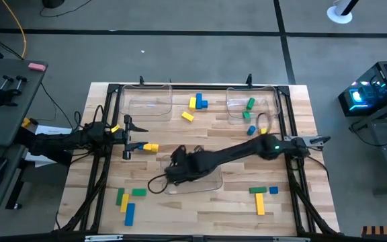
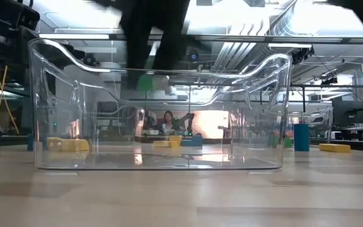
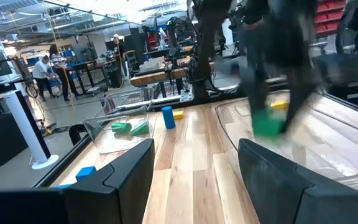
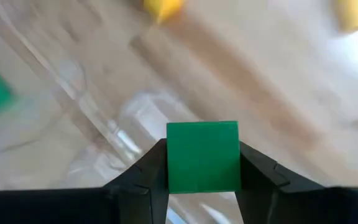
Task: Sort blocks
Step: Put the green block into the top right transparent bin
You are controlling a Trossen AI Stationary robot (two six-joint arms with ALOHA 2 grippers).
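**Green block clamped over the near clear bin**

A green block (image 4: 202, 157) is pinched between the two fingers of the right gripper (image 4: 202, 163), the jaws closed against its two sides. It is held above the clear bin (image 2: 74, 120) at the middle of the table's (image 1: 207, 208) near edge. In the high view the block is hidden beneath the dark arm, and in the low view it is seen only as a blurred green patch behind the bin's wall.

The left gripper (image 1: 127, 140) is held near the table's left edge, jaws parted and empty, beside a yellow block (image 1: 150, 147). Whether they touch cannot be told.

Other blocks are scattered: a cluster at the near left corner (image 1: 127, 202), another towards the near right (image 1: 263, 196), some at the far edge (image 1: 196, 105). Two further bins (image 1: 146, 102) are set along the far edge; the right one's contents are partly obscured.
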